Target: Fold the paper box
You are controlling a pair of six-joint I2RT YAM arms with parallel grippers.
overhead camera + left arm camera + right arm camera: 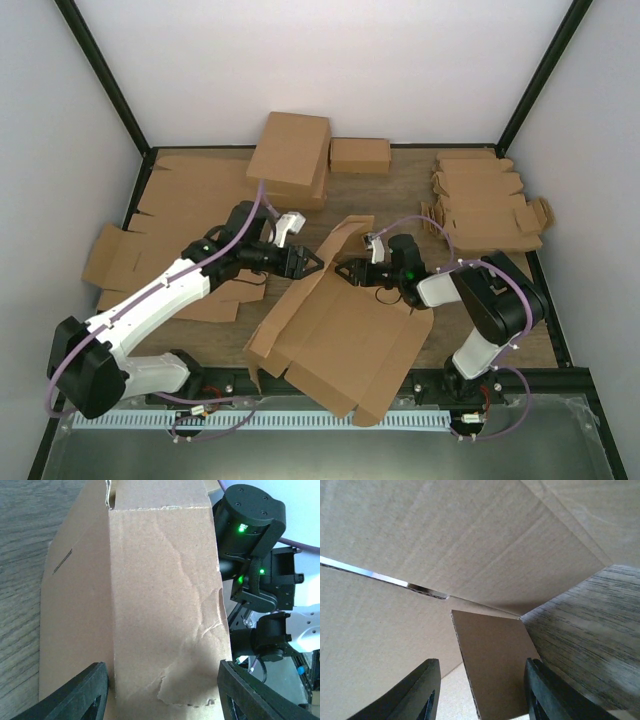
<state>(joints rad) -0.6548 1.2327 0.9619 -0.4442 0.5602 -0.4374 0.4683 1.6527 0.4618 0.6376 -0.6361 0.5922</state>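
From above, the large plain brown cardboard mailer blank [350,345] lies at the near middle of the wood-grain table [405,190], reaching its near edge. One long panel [345,240] is lifted along a crease between my hands. I judge the folding to be at an early step: a wall is being stood up and the side flaps are not yet tucked. My left gripper [308,263] and my right gripper [346,268] face each other across that panel, close together. Through the left wrist camera, the panel stands before me, wrinkled and ragged along one edge. My left fingers [75,695] are spread wide on either side of it, not pinching it; I cannot tell whether a pad grazes the card. The black wrist [250,525] of my right arm sits just beyond. Through the right wrist camera, I look inside the fold: a small brown flap [490,665] rises between my right fingers [422,690]. They are parted and grip nothing, though the flap's edge lies near one of them. Next, I judge, I must close on this flap and turn it inward while the left hand steadies the wall.
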